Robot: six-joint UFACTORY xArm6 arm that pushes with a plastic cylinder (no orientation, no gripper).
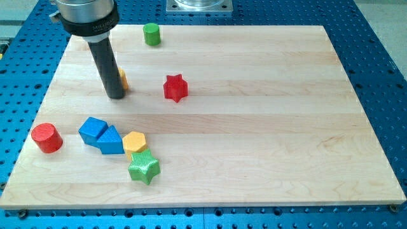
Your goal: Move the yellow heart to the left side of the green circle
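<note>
Yellow heart (123,79) is mostly hidden: only a thin yellow-orange sliver is seen at the right edge of the dark rod, so its shape cannot be made out, and it lies in the upper left part of the wooden board (254,127), well below and to the left of the green circle. Nearest the view's bottom, a green star (144,168) is found, touching or just beside a yellow hexagonal block (135,142) above it. To the left of that block two blue blocks are pressed together: a blue triangular one (111,140) and a blue block (93,130) whose exact shape is hard to tell. Further left, near the board's edge, a red cylinder (46,138) stands apart. Higher up, a red star (175,88) sits alone toward the middle. My tip (115,97) is set down on the board just at the heart's left, apparently touching it, though the contact itself is covered by the rod. No gripper is carried, so nothing is grasped. At the far edge, the green circle (151,34) stands upright near the board's top. The rod's metal mount (86,16) is cut off by the view's top, as is a grey plate (199,5) beyond the board.
</note>
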